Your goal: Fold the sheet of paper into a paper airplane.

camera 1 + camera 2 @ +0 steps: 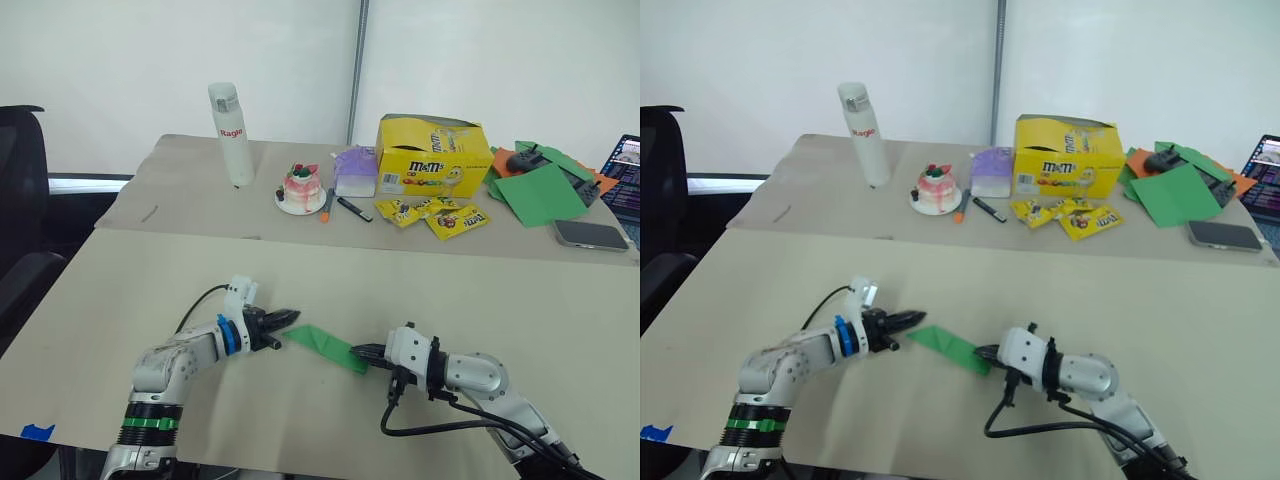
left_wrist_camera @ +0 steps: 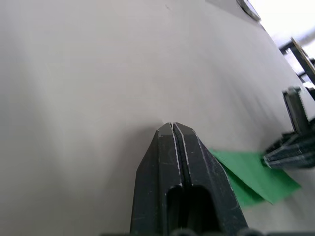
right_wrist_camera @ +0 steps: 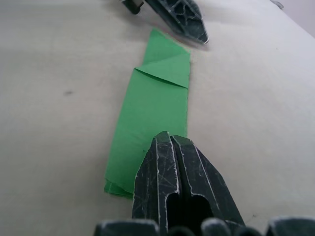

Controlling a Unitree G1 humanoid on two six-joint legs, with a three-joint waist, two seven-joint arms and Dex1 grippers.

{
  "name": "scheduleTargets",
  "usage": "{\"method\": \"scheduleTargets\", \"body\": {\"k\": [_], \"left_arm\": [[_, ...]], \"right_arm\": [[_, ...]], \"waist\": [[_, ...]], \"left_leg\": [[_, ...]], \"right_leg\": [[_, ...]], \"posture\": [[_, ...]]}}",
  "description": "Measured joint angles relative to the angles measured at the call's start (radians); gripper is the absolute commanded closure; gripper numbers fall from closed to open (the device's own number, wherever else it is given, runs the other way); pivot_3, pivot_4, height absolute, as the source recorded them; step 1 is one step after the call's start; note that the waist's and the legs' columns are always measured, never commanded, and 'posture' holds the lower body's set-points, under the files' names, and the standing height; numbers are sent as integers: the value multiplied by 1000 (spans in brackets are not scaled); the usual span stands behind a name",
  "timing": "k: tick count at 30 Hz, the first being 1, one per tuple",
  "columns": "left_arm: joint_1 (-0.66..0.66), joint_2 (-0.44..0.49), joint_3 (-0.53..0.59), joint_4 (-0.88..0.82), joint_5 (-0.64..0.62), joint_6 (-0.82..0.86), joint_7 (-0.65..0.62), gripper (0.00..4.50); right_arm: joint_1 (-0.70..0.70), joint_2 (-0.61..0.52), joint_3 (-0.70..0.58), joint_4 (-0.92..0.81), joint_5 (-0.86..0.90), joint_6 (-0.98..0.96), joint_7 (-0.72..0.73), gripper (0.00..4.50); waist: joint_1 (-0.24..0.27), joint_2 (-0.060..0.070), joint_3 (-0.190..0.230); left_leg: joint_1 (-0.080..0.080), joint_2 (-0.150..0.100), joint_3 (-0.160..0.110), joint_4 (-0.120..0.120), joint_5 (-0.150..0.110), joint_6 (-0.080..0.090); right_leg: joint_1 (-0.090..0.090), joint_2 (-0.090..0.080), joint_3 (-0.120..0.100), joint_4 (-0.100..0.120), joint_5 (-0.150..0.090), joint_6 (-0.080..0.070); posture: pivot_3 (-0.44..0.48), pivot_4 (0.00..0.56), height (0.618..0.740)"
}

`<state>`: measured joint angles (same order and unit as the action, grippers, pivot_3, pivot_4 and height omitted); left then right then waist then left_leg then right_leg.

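Beige table (image 1: 150, 290) holds folded sheet of paper (image 1: 325, 347) between closed left hand (image 1: 288, 317) and closed right hand (image 1: 360, 351).

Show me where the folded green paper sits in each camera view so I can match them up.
Left eye view: the green paper lies low in the centre, between the left gripper and right gripper.
Right eye view: low centre.
Left wrist view: lower right corner.
Right wrist view: centre, running up the picture.
Shared landmark: the two grippers at its ends.
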<state>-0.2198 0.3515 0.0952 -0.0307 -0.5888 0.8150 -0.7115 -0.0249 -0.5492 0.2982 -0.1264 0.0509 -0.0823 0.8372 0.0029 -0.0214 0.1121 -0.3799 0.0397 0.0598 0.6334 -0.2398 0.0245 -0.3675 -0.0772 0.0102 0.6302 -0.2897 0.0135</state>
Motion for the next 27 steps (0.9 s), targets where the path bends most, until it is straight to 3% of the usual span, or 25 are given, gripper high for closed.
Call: {"method": "scheduleTargets", "body": {"k": [4,7,10,15,19,27], "left_arm": [[-1,80,-45,-46,43,-77,-52,4500],[-1,223,-146,-81,170,-188,-115,4500],[-1,298,-197,-103,245,-283,-174,4500],[-1,322,-195,-151,231,-334,-250,4500],[16,356,-167,-196,196,-329,-287,4500],[56,353,-143,-286,129,-289,-289,4500]], "right_arm": [[-22,48,-38,-22,62,34,-13,4492],[-93,3,-105,-105,126,104,0,4492],[-154,-57,-158,-201,258,300,36,4492],[-256,-132,-165,-298,407,567,74,4492],[-301,-194,-74,-341,347,658,72,4492],[-273,-112,40,-227,260,720,8,4492]], "waist": [[-1,0,2],[-1,2,3],[4,3,4],[9,3,4],[6,3,4],[8,3,4]], "left_leg": [[-4,1,0,0,1,-1],[-3,1,0,-1,1,-2],[-4,4,0,-3,1,-2],[-8,4,0,-5,1,-2],[-8,4,0,-5,1,-2],[-8,4,1,0,1,-1]], "right_leg": [[-3,-1,2,0,2,-2],[-3,-2,2,-1,2,-3],[-4,-8,1,-2,2,-6],[-8,-11,0,-3,1,-7],[-8,-10,-1,-3,0,-8],[-7,1,-2,-1,2,-5]], "posture": [[0,150,722],[0,150,722],[0,150,722],[0,150,722],[0,150,722],[0,150,722]]}}
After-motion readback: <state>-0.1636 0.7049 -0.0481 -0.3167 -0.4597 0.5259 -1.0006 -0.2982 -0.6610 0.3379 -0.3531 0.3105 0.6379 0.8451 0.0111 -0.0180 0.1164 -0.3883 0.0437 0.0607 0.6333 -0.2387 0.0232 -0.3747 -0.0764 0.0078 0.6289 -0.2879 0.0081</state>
